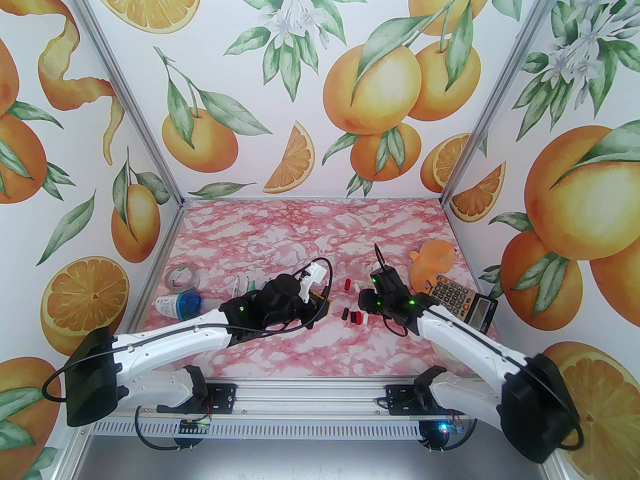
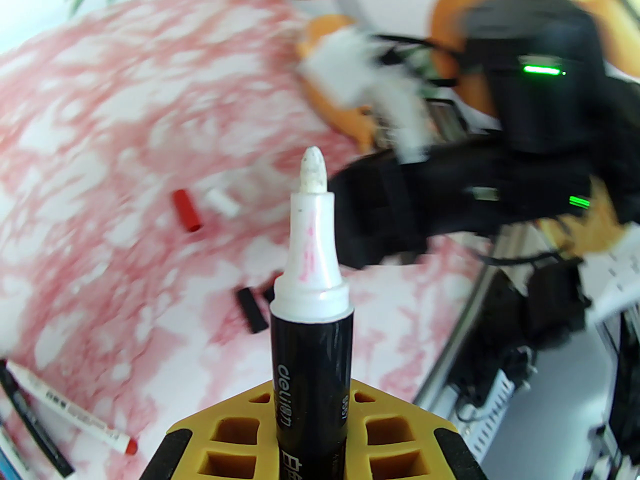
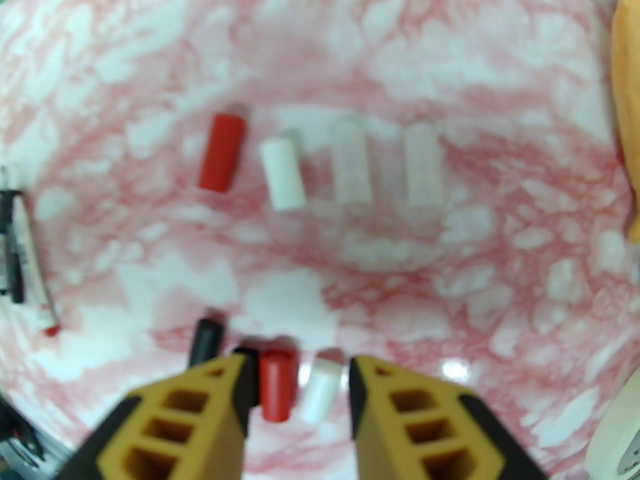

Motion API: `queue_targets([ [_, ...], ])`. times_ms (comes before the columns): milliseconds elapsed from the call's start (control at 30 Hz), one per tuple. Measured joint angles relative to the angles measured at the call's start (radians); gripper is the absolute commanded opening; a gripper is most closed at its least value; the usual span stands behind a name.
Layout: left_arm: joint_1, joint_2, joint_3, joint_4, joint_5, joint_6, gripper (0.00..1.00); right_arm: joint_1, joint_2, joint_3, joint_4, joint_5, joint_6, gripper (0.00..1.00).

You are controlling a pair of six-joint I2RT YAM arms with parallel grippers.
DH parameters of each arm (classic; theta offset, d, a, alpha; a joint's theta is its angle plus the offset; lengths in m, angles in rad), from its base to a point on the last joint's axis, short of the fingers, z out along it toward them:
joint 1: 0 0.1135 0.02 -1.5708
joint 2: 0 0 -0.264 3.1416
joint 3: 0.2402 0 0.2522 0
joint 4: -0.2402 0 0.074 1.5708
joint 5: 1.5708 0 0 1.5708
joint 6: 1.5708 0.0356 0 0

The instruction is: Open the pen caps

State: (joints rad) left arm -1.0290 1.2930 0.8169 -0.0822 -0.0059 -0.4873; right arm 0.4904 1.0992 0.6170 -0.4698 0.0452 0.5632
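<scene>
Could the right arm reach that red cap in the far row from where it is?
Probably yes. The right gripper hangs open above the nearer caps, holding nothing, and only bare table lies between it and the far red cap.

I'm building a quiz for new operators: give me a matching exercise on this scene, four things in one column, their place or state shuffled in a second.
1. left hand
2. right hand
3. calculator
4. tape roll

A. left side of the table, beside a blue-lidded jar
B. open, over loose caps
C. shut on an uncapped black pen
D. right side of the table, next to an orange plush

Pairs: 1-C, 2-B, 3-D, 4-A
</scene>
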Motion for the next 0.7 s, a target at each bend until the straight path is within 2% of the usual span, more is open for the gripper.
queue_targets([
  [233,-0.006,0.108,0.011,-0.045,-0.182,-0.168,0.02,0.000,-0.163,0.000,-0.028,-0.062,-0.032,0.89],
  [333,-0.008,0.154,0.034,-0.083,-0.256,-0.231,0.02,0.000,-0.206,0.000,-0.029,-0.109,-0.044,1.00],
  [467,-0.008,0.206,0.076,-0.122,-0.330,-0.293,0.03,0.000,-0.261,0.000,-0.033,-0.197,-0.065,1.00],
  [700,-0.003,0.276,0.126,-0.153,-0.365,-0.329,0.04,0.003,-0.319,0.000,-0.035,-0.308,-0.074,1.00],
])
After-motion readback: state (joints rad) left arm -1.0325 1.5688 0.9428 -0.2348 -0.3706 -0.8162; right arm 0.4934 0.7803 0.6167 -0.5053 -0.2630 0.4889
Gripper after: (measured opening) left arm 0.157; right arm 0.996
